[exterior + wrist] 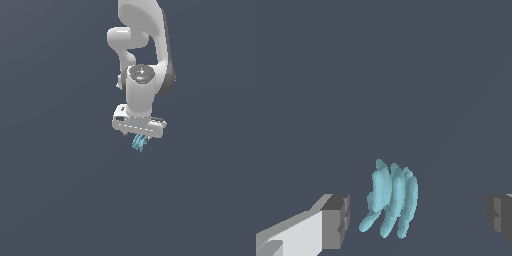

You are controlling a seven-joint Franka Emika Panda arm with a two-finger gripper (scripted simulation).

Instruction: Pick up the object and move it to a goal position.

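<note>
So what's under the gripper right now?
The light teal object sits directly beneath the gripper, between its open fingers without touching them. Only plain dark surface lies around it; the exterior view hides its upper part behind the gripper.

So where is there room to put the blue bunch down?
Bare dark ground shows on every side of the gripper and beyond the teal bunch. The only crowded spot is between the open fingers, where the bunch sits with gaps either side.
</note>
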